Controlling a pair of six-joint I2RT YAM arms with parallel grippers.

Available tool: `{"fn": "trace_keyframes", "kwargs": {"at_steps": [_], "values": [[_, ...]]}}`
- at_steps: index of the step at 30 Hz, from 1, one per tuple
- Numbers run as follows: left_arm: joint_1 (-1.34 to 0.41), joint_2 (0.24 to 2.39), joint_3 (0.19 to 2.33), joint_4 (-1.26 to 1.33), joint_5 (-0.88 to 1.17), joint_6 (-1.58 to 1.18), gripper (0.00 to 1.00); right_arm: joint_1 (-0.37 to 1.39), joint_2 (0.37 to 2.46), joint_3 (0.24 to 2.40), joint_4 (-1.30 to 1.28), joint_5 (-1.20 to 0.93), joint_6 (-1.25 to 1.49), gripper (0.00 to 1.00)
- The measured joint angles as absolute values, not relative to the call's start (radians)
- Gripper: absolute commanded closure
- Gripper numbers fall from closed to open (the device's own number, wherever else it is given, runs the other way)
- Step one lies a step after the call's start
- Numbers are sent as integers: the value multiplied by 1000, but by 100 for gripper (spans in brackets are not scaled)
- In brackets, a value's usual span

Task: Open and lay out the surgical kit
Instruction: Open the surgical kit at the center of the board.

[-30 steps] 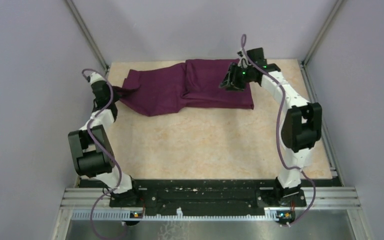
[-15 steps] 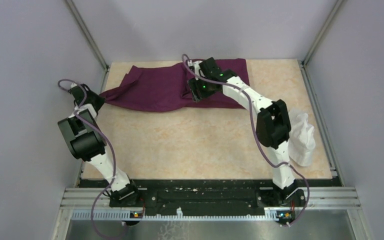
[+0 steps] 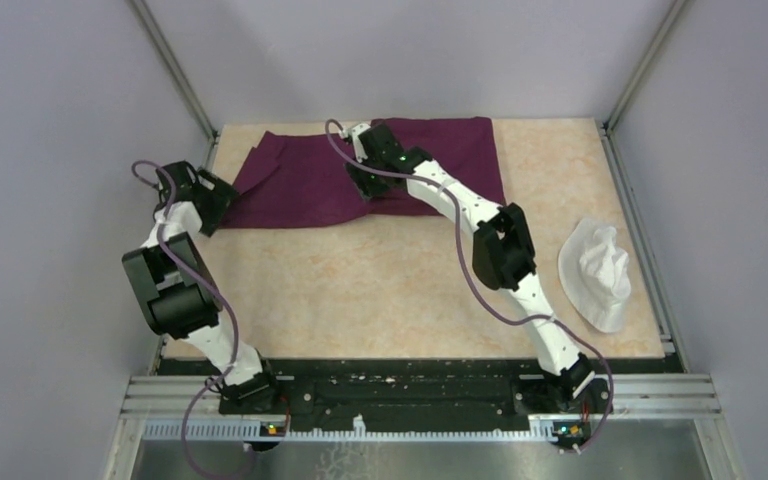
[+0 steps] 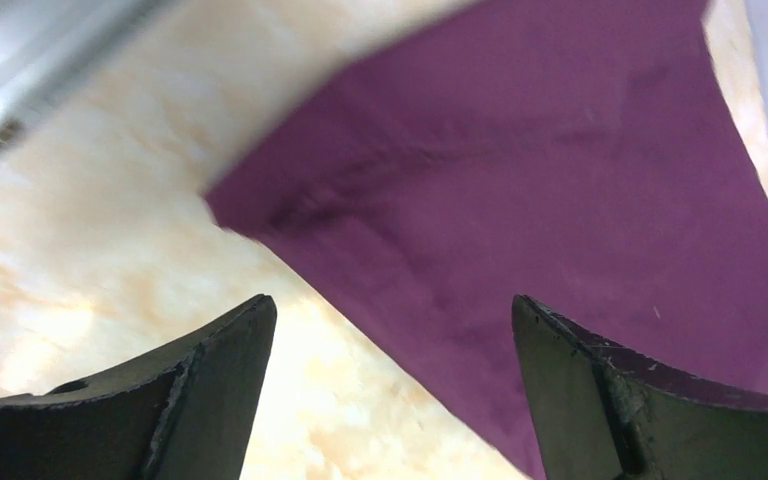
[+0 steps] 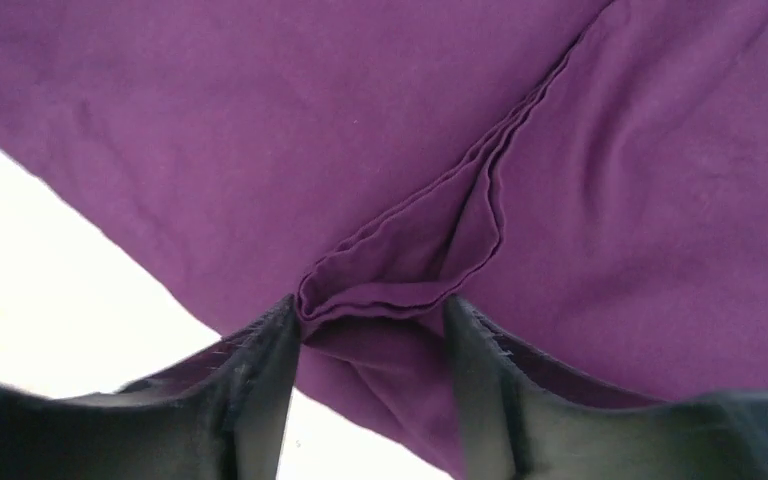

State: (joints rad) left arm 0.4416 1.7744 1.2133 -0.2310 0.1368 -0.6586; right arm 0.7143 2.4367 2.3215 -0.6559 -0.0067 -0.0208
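Soft, even light from overhead filled the enclosure, throwing only faint shadows beside the dark purple cloth wrap (image 3: 300, 180); the top view was sharp and free of glare. In the left wrist view, the metal rail (image 4: 20, 60) above-left of the wrap smeared into blur. The right wrist view held the wrap's fold crisp, while the tabletop (image 5: 20, 250) left of it washed out nearly white.

1 overhead view, 2 wrist close-ups.
Overhead looks down from high on the near side; both wrist cameras sit close over the purple wrap (image 3: 295, 185), which all 3 share.
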Motion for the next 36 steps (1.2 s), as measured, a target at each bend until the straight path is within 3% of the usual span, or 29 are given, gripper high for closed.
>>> {"fn": "trace_keyframes", "kwargs": {"at_steps": [2, 6, 11, 17, 22, 25, 26, 28, 29, 31, 36], "values": [[404, 1732, 1187, -237, 166, -661, 8, 719, 2463, 2345, -659, 31, 5, 76], [304, 1679, 1137, -231, 222, -661, 14, 729, 2469, 2363, -655, 78, 47, 96], [203, 1671, 1029, -146, 334, -684, 22, 725, 2469, 2363, -659, 134, 85, 100], [215, 1844, 1105, -151, 350, -690, 25, 684, 2386, 2263, -665, 148, 154, 100], [239, 1898, 1168, -157, 366, -699, 25, 532, 2131, 1970, -598, 117, 198, 100], [247, 1919, 1195, -167, 374, -704, 26, 314, 1940, 1757, -512, 105, 202, 100], [249, 1924, 1203, -170, 376, -704, 26, 226, 1888, 1694, -482, 107, 203, 96], [249, 1932, 1217, -182, 376, -699, 24, 20, 1808, 1576, -428, 107, 206, 77], [249, 1932, 1220, -188, 377, -693, 23, -67, 1793, 1544, -420, 113, 215, 56], [249, 1932, 1224, -195, 385, -678, 20, -224, 1789, 1502, -422, 150, 223, 40], [251, 1928, 1225, -197, 430, -645, 14, -233, 1789, 1496, -490, 201, 219, 31]]}}
